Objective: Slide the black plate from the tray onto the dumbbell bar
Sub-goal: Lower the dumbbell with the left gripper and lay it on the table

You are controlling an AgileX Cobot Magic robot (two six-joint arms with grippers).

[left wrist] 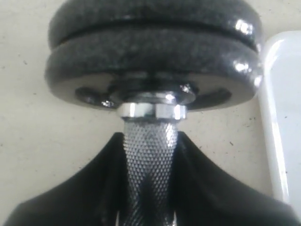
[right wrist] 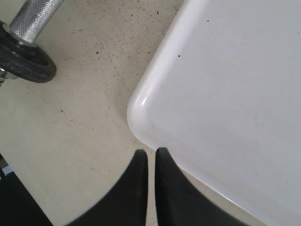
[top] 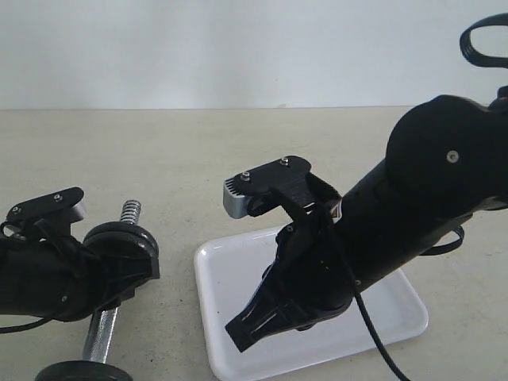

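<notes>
Chrome dumbbell bar is clamped in the left tool, black plate seemingly already on. The right tool, pressed together and empty, hovers over the tray. Releasing the bar comes next.

Left tool grips the knurled dumbbell bar beside its nut and two black discs (tray alongside).

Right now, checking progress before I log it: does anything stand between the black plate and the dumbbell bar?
Nothing visible does. Two black discs already sit stacked on the dumbbell bar, which the left gripper holds. The tray shows no plate where visible; the right gripper is shut, empty.
</notes>
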